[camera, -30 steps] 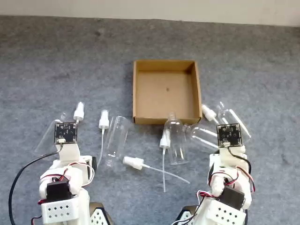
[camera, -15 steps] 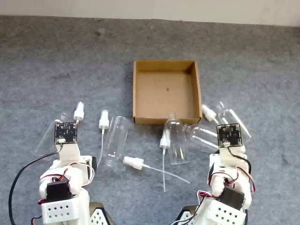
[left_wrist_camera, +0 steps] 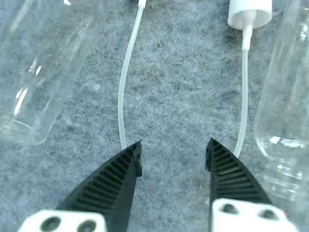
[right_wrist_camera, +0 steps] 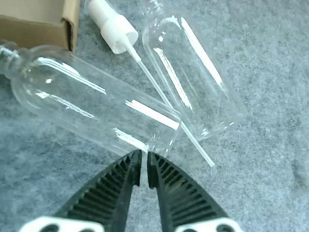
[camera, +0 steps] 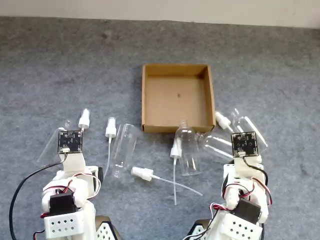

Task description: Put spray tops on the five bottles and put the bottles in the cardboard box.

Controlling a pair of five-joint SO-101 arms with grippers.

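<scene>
Presently the left gripper (left_wrist_camera: pixel 174 150) is held spread and empty over the grey mat (left_wrist_camera: pixel 183 72), between the dip tubes (left_wrist_camera: pixel 126 82) of two loose spray tops (camera: pixel 110 130), with a clear bottle (left_wrist_camera: pixel 43 67) lying at either side. The right gripper (right_wrist_camera: pixel 144 157) is pressed nearly together on nothing, just short of the base of another lying bottle (right_wrist_camera: pixel 91 99). All five bottles are left capless on the mat, outside the cardboard box (camera: pixel 170 107).

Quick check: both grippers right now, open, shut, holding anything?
Left gripper: open, jaws wide apart, holding nothing.
Right gripper: shut, holding nothing.
</scene>
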